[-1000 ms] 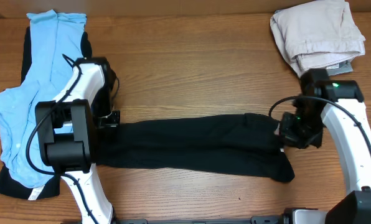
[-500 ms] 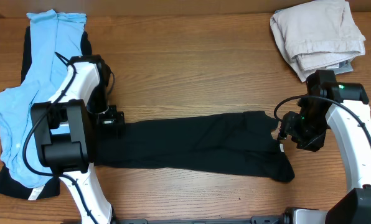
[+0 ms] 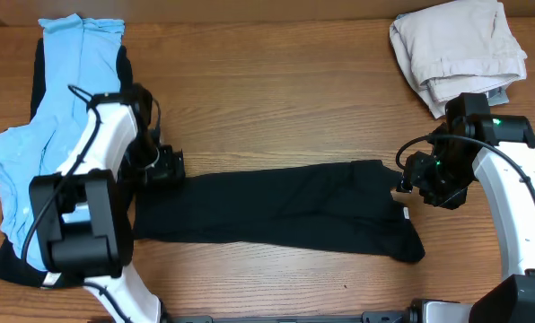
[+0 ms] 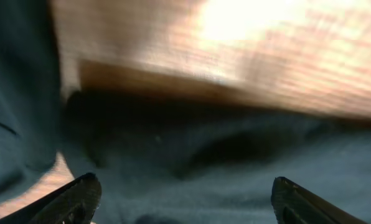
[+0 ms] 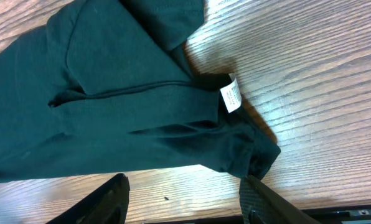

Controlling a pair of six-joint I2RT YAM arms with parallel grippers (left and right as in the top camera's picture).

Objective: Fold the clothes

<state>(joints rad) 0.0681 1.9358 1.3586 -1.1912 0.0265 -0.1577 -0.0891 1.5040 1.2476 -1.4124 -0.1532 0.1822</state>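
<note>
While our left hand (image 3: 164,168) hangs with fingers spread and empty over the left end of the black garment (image 3: 285,206), our right hand (image 3: 413,184) hovers only partly open above its right end, near the small white label (image 5: 231,98). We see the garment lying as a long band across the table (image 3: 267,90). A light blue garment (image 3: 43,144) is heaped at far left over a second black piece (image 3: 7,262); folded beige cloth (image 3: 460,49) sits at the far right corner.

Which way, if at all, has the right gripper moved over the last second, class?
Yes. The right gripper has shifted slightly up the overhead picture, toward the folded beige clothes, and away from the black garment's right end.
</note>
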